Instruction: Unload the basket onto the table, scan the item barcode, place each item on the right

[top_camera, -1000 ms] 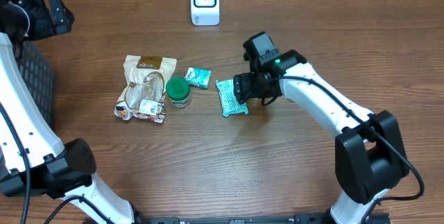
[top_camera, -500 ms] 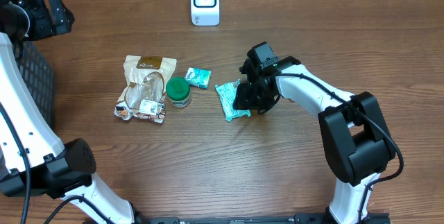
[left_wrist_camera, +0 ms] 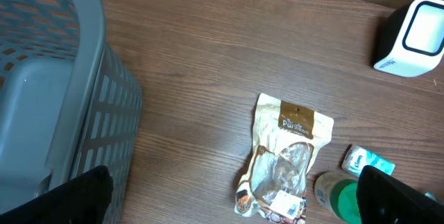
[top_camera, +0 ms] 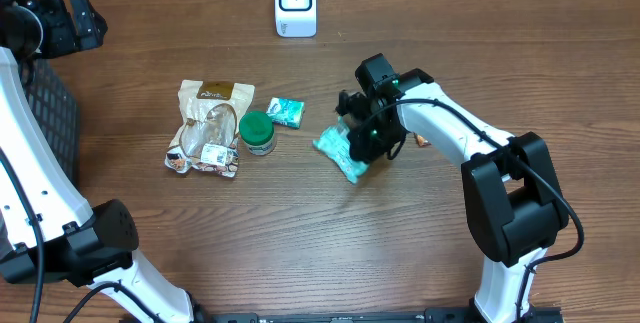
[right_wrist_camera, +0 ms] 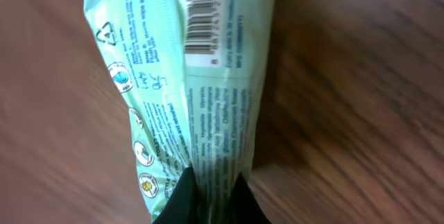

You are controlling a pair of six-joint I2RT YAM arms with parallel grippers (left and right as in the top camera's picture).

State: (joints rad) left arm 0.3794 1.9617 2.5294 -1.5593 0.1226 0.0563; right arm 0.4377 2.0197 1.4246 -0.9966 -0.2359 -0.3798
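A pale green plastic packet (top_camera: 340, 153) with a printed barcode (right_wrist_camera: 202, 12) hangs pinched at its end in my right gripper (right_wrist_camera: 211, 186), which is shut on it just above the wooden table. In the overhead view the right gripper (top_camera: 368, 141) sits at the packet's right end, right of centre. The white barcode scanner (top_camera: 296, 3) stands at the back of the table and shows in the left wrist view as well, scanner (left_wrist_camera: 411, 37). My left gripper (left_wrist_camera: 229, 200) is open, high over the left side of the table, holding nothing.
A brown snack pouch (top_camera: 207, 128), a green-lidded jar (top_camera: 259, 132) and a small teal packet (top_camera: 286, 112) lie left of centre. A grey slatted basket (left_wrist_camera: 48, 99) stands at the far left edge. A small orange thing (top_camera: 421, 141) peeks out behind the right arm.
The right gripper has shut on the green packet's end and lifted and tilted it off the table. The left arm has not moved.
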